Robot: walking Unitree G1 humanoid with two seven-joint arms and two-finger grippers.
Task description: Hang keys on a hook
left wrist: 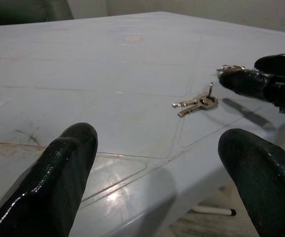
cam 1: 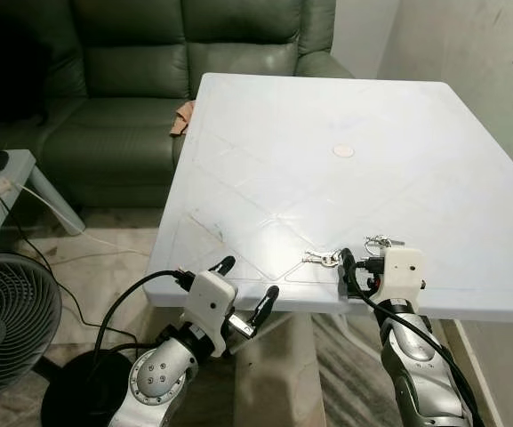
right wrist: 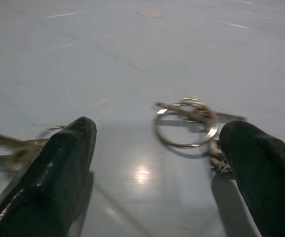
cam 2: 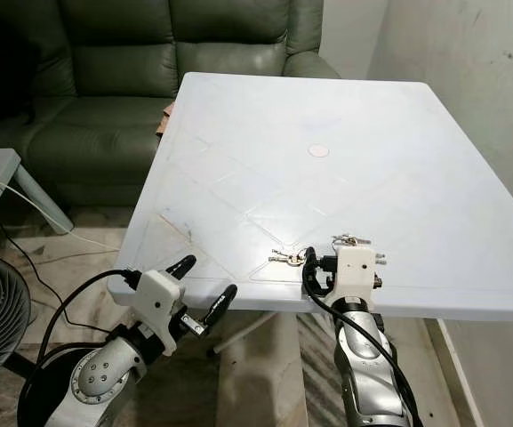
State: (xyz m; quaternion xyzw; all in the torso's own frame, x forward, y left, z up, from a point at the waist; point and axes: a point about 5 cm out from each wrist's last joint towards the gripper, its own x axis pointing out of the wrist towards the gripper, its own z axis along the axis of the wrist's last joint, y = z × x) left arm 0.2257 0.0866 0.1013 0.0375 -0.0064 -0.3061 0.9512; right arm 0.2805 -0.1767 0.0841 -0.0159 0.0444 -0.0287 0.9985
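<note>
Two bunches of silver keys lie near the front edge of the white table [cam 1: 345, 107]. One bunch of keys [cam 1: 321, 259] lies just left of my right gripper [cam 1: 364, 255]. The other, a key ring [right wrist: 186, 121] with small keys, sits between the right gripper's open fingers [right wrist: 68, 153], untouched, and is also seen as a key ring [cam 1: 380, 241] from above. My left gripper [cam 1: 245, 284] hangs open and empty at the table's front edge, left of the keys [left wrist: 196, 102].
A dark green sofa [cam 1: 132, 80] stands behind the table with an orange cloth [cam 1: 183, 117] on its seat. A fan [cam 1: 7, 320] and a low side table [cam 1: 3, 191] with cables are at the left. A wall [cam 1: 496, 62] runs along the right.
</note>
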